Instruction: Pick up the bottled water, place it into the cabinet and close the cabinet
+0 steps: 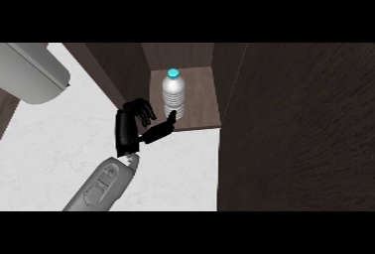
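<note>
1. Bottled water [173,95] stands upright inside the cabinet [198,54], on its shelf floor, toward the left side wall and back from the shelf's front edge.
2. Cabinet door [300,129], a large dark wood-grain panel, stands open and fills the right part of the view; its edge runs just beside the right side of the opening.
3. A grey rounded object [33,72] sits at the counter's far left corner, well apart from the cabinet.
4. Counter [51,158] is pale with faint marbling; its bare part lies left of and in front of the cabinet.
5. One hand [135,126] shows, on a grey forearm rising from the lower edge. Which hand it is cannot be told.
6. Hand sits at the cabinet's front left corner, fingers partly curled and thumb held out, holding nothing; one fingertip lies just beside the bottle's base. Touching or apart: cannot tell.
7. Bottle: clear ribbed body, cyan cap.
</note>
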Available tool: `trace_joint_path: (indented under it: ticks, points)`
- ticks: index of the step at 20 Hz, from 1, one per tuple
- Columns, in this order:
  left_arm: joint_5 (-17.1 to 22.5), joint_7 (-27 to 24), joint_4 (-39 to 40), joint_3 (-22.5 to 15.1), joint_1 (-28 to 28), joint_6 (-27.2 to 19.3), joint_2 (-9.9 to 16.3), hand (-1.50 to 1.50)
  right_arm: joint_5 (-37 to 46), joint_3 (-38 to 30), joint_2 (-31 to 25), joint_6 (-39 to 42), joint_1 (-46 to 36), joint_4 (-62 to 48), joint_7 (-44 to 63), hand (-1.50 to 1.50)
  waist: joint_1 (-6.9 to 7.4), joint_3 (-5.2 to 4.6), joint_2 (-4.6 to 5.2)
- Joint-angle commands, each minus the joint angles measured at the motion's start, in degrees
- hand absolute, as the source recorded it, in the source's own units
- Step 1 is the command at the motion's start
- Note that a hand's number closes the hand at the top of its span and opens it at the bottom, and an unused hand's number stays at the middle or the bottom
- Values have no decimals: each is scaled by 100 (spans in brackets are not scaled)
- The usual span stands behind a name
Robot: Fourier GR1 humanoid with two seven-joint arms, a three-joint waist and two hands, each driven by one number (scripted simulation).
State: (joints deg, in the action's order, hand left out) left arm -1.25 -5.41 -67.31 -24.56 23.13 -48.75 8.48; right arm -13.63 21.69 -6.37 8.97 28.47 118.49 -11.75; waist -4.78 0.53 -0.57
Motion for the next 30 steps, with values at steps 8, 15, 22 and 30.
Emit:
trace_joint_path:
  ticks: [8,15,22,30]
  points:
    - [23,661,1595,481,1682,374,271,-150,-7,25,-52,33,73,34,-10,-150,-161,-60,228]
    - [183,709,1757,523,1958,322,234,-150,-34,59,106,-77,34,-8,-45,-150,-72,-64,218]
    - [830,-62,1088,670,1755,818,178,-150,-9,-61,24,7,-26,-118,-187,-150,-7,-77,207]
    - [1705,-1083,622,982,1480,1756,-31,-150,220,-33,-65,-78,199,17,-265,-150,172,-69,123]
